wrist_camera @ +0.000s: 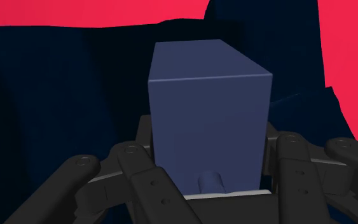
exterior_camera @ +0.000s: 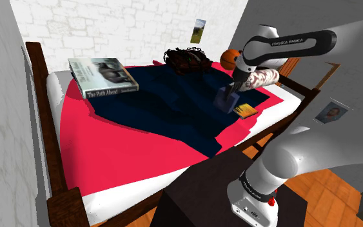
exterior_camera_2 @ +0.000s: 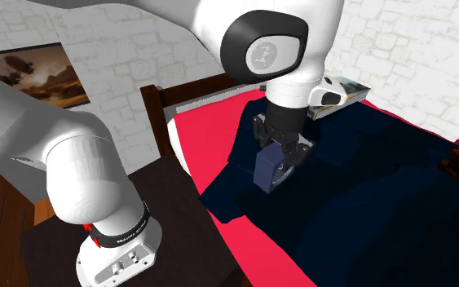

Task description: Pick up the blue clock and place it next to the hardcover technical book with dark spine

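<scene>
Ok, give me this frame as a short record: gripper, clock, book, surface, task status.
gripper: black two-finger gripper, shut on the clock
clock: blue box-shaped clock, over the dark navy blanket
book: grey hardcover book with dark spine, lying flat on the red-covered bed, at the shoulder view's upper left, well apart from the clock
status: clock grasped, not yet placed beside the book
</scene>
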You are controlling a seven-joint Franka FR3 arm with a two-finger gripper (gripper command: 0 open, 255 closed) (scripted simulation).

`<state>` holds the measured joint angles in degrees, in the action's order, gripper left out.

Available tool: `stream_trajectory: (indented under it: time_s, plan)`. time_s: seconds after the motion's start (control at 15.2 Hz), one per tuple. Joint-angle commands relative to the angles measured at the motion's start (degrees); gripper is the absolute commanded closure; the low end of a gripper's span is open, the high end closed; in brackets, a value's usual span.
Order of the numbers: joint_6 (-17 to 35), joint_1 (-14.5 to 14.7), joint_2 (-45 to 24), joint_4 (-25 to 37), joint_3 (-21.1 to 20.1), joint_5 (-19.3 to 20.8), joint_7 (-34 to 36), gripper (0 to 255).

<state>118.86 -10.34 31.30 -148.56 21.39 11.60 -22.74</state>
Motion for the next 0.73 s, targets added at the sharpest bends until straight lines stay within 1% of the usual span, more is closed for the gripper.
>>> stream_trajectory:
  time_s: [0.0,0.33,0.66]
  plan:
    - [-0.45,-1.46,0.18,0.50,2.23,1.26,-2.94,255]
    - [-0.56,-4.27,-1.66,3.24,8.31,3.61,-10.49,255]
    - [-0.31,-5.86,-5.33,7.57,14.74,4.53,-18.44,255]
